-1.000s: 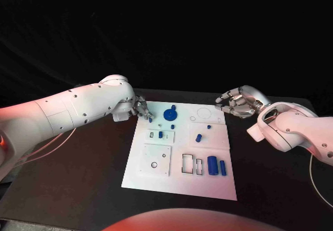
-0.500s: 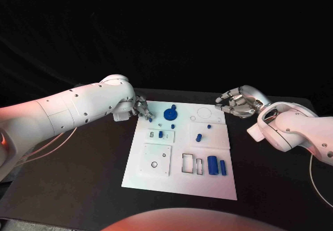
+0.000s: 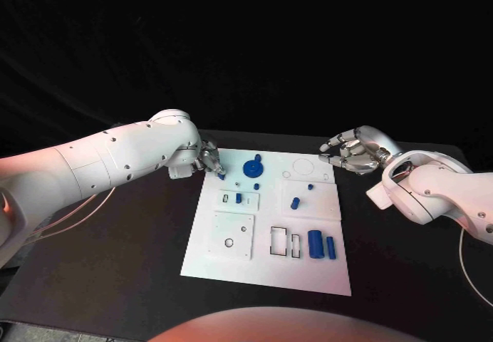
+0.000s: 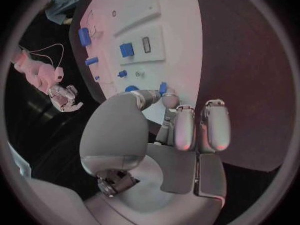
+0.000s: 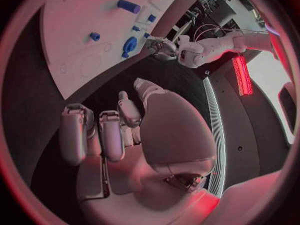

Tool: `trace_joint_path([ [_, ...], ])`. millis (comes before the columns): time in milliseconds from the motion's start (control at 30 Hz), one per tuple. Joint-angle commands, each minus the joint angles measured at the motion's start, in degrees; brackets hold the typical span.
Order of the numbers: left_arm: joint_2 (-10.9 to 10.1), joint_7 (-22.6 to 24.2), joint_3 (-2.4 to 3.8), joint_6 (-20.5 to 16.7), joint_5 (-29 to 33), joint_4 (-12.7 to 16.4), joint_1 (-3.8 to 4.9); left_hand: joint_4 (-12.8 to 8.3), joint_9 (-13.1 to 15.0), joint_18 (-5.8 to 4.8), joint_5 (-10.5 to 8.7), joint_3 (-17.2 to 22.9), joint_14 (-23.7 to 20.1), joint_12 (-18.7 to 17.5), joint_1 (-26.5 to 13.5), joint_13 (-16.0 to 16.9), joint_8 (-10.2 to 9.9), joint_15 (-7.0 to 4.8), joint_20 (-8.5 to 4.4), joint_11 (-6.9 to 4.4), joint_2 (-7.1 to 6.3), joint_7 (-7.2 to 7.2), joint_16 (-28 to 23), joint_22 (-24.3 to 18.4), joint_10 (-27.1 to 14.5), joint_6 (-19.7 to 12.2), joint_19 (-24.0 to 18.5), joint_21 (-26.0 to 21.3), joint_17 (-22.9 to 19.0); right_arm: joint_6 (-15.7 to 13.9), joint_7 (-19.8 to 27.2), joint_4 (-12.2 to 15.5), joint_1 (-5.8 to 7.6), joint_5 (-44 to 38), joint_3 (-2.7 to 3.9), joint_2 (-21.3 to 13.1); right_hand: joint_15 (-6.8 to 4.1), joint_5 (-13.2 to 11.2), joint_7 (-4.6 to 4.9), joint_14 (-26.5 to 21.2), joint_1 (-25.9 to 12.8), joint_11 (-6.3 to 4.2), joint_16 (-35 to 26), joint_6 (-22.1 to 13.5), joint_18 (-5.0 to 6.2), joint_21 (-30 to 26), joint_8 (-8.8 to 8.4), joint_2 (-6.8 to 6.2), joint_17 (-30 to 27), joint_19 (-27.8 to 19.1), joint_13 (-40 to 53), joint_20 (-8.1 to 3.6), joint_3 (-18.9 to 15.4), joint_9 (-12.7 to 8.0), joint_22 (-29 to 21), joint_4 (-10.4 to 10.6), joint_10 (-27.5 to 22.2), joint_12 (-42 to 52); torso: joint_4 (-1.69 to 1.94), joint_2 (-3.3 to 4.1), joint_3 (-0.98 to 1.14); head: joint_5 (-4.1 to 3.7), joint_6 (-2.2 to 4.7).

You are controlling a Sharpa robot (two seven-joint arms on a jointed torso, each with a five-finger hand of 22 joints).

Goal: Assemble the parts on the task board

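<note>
White task board (image 3: 267, 267) dotted with small blue parts (image 3: 314, 244); left hand (image 3: 209, 160) pinching a blue part (image 4: 162, 88), right hand (image 3: 349, 152) curled, holding nothing.

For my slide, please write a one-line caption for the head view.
Left hand at the far left corner of the white task board with small blue parts; right hand hovers off its far right corner.

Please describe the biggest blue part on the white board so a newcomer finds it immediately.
On the white task board, look at the far edge, near the left hand. The round blue disc part lies there. It is flat and wide, whereas the other blue parts are small blocks or cylinders.
</note>
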Motion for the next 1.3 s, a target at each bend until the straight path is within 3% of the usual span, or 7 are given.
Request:
trace_joint_path([
  [33,-0.2,1.2,0.0,-0.9,1.3,0.2,0.02,-8.8,1.8,0.2,0.38,9.6,2.2,0.1,-1.1,0.1,0.6,-0.07,-0.2,-0.05,-0.13,-0.19,-0.2,0.2,0.6,-0.1,0.4,0.2,0.0,1.0,-0.1,0.0,-0.04,-0.5,0.0,0.1,-0.37,0.4,0.12,3.3,-0.1,-0.01,-0.1,-0.4,0.5,-0.4,0.21,-0.29,3.3,-0.5,-0.1,-0.01,0.2,0.0,7.1,0.0,-0.4,-0.3,0.03,-0.06,0.04,0.08,-0.01],
  [333,-3.0,1.3,-0.01,-3.0,4.6,3.3,0.01,-10.8,2.1,0.12,0.71,12.9,2.3,0.7,-2.7,0.8,1.5,-0.2,-0.34,-0.17,-1.02,-0.29,-0.1,0.8,1.2,0.3,0.7,0.5,0.1,1.2,-0.1,0.0,-0.04,-0.5,0.0,-0.1,-0.37,0.4,0.12,3.3,-0.1,-0.01,-0.2,-0.4,0.51,-0.4,0.33,-0.3,3.2,-0.5,-0.1,-0.02,0.4,0.1,7.1,0.1,-0.4,-0.3,0.12,-0.18,0.09,0.25,0.16],
  [633,-9.3,3.4,0.01,-6.8,6.5,13.2,-0.14,-12.3,2.2,-0.1,1.58,15.1,2.3,1.8,-4.0,2.1,2.2,-0.5,-0.58,-0.5,-2.34,-0.62,-0.1,1.8,2.4,1.2,1.5,1.0,0.2,1.2,-0.2,0.0,-0.04,-0.5,0.0,-0.3,-0.37,0.4,0.13,3.3,-0.2,0.0,-0.2,-0.4,0.5,-0.4,0.37,-0.29,3.2,-0.5,-0.1,-0.02,0.4,0.1,7.1,0.2,-0.4,-0.3,0.21,-0.36,0.16,0.42,0.08],
  [833,-12.1,5.4,0.01,-9.8,3.4,18.5,-1.15,-12.7,2.2,-0.2,2.12,15.6,2.3,2.1,-4.3,2.6,2.4,-0.61,-0.69,-0.63,-2.8,-0.75,-0.1,2.3,2.9,1.6,1.8,1.3,0.2,1.2,-0.2,0.0,-0.04,-0.5,0.0,-0.5,-0.37,0.4,0.14,3.3,-0.3,0.0,-0.2,-0.4,0.52,-0.5,0.39,-0.27,3.2,-0.5,-0.1,-0.02,0.4,0.1,7.1,0.2,-0.4,-0.3,0.27,-0.35,0.11,0.46,0.06],
  [1067,-13.3,6.0,0.0,-12.3,0.8,21.9,-2.42,-13.1,2.1,-0.38,3.17,16.2,2.3,2.5,-4.9,3.1,2.6,-0.8,-0.86,-0.83,-3.34,-0.95,-0.1,3.1,3.5,2.0,2.4,1.6,0.2,1.2,-0.2,-0.1,-0.08,-0.5,-0.01,-0.5,-0.37,0.4,0.14,3.3,-0.3,0.0,-0.2,-0.4,0.52,-0.5,0.39,-0.27,3.2,-0.5,-0.1,-0.02,0.4,0.1,7.1,0.2,-0.4,-0.3,0.24,-0.29,0.05,0.5,0.1],
  [1200,-13.1,5.2,-0.01,-11.7,-0.1,22.5,-2.91,-13.1,2.1,-0.38,3.25,16.2,2.3,2.5,-4.9,3.1,2.6,-0.81,-0.87,-0.84,-3.36,-0.96,-0.1,3.1,3.6,2.1,2.4,1.7,0.2,1.3,-0.2,-0.1,-0.16,-0.5,-0.01,-0.5,-0.37,0.4,0.14,3.3,-0.3,0.0,-0.2,-0.4,0.52,-0.5,0.39,-0.27,3.2,-0.5,-0.1,-0.02,0.4,0.1,7.1,0.2,-0.4,-0.3,0.2,-0.26,0.02,0.53,0.33],
  [1300,-12.9,4.5,-0.03,-11.3,-0.8,22.4,-3.39,-13.1,2.1,-0.38,3.28,16.2,2.3,2.5,-4.9,3.2,2.6,-0.81,-0.88,-0.84,-3.36,-0.96,-0.1,3.1,3.6,2.1,2.4,1.7,0.2,1.3,-0.2,-0.1,-0.22,-0.5,-0.01,-0.5,-0.37,0.4,0.14,3.3,-0.3,0.0,-0.2,-0.4,0.52,-0.5,0.39,-0.27,3.2,-0.5,-0.1,-0.02,0.4,0.1,7.1,0.2,-0.4,-0.3,0.09,-0.31,0.11,0.55,0.36],
])
